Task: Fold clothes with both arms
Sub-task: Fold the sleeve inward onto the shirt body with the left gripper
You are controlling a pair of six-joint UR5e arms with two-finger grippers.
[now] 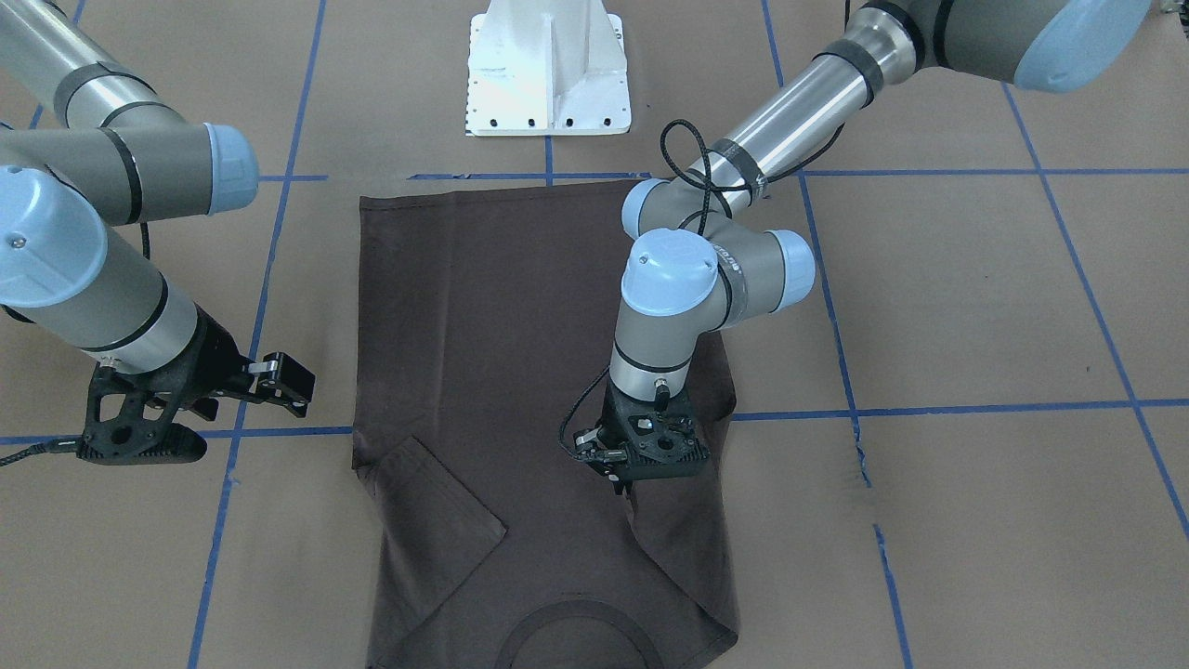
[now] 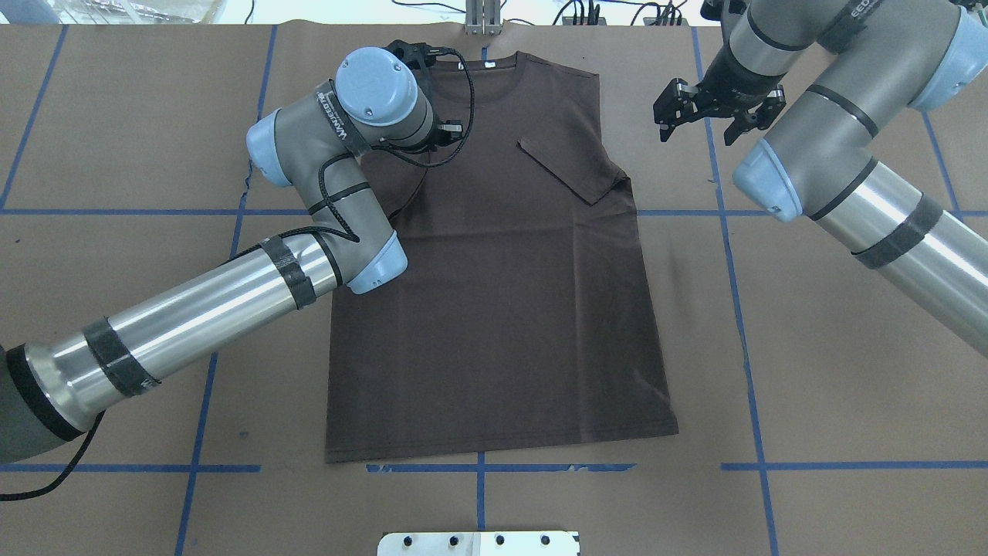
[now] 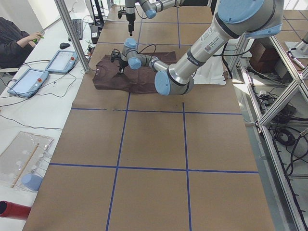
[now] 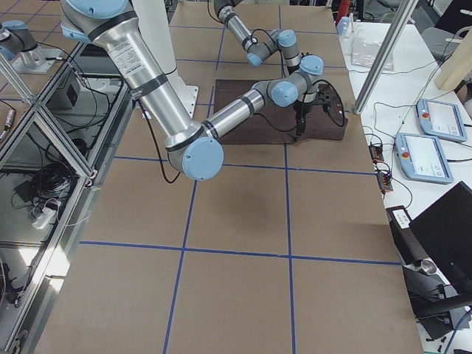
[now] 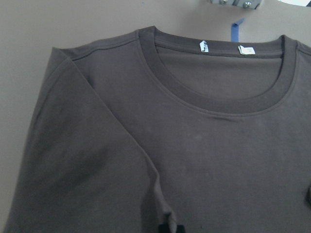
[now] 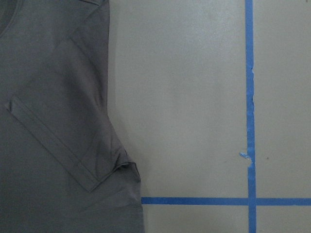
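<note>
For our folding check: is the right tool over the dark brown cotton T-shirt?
No, the right tool hangs beside the T-shirt, over brown table paper.

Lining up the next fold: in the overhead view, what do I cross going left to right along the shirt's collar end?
The left arm's black two-finger tool → small white neck tags of the dark grey-brown cotton T-shirt → folded-in short sleeve → right arm's black two-finger tool, off the cloth.
</note>
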